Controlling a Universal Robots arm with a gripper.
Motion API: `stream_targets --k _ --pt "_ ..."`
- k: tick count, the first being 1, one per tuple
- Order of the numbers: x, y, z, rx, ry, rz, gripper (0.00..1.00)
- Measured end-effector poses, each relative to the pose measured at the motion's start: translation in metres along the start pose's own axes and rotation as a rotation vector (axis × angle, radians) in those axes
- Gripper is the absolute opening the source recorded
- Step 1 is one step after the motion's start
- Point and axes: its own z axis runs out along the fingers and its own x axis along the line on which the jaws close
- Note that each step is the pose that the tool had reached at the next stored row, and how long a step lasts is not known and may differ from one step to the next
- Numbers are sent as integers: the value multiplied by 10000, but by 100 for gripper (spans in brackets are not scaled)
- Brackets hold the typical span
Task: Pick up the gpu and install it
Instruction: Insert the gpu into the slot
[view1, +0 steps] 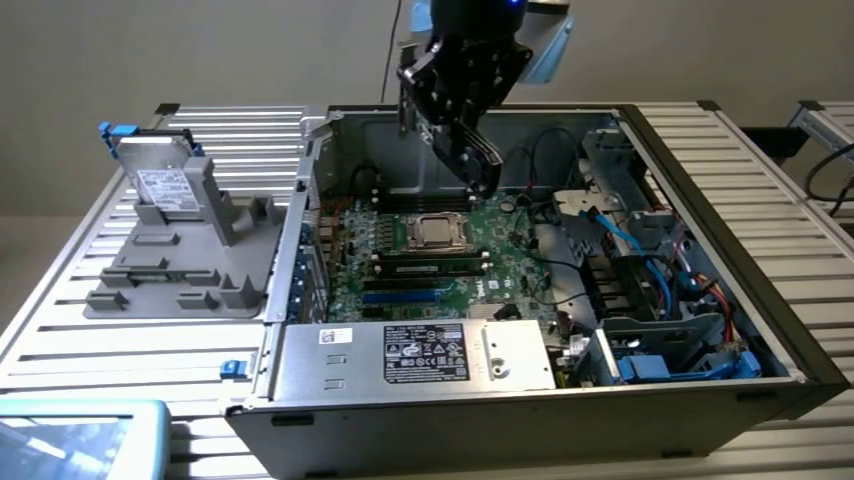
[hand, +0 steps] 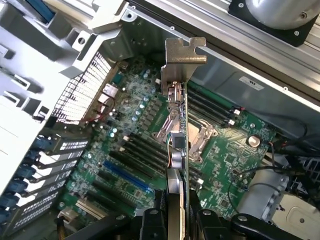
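Gpu (hand: 177, 100) clamped edge-on in gripper (hand: 176, 220), arm angled down into open computer case (view1: 694, 160), hovering above motherboard (hand: 235, 155)

I work over a pale metal table with a ribbed, slatted top (view1: 761, 180). A large black tower computer case (view1: 507, 435) lies on its side on it, open face up, covering the middle and the exterior view's right. Just beside the case, towards the exterior view's left, a flat grey moulded plastic fixture with raised blocks and slots (view1: 174, 270) rests on the slats. A small blue plastic clip (view1: 235, 368) sits by the case's near corner.
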Motion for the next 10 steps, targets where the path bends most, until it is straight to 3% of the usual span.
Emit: stream_targets --k 10 --pt "-1 -1 20 34 133 -1814 28"
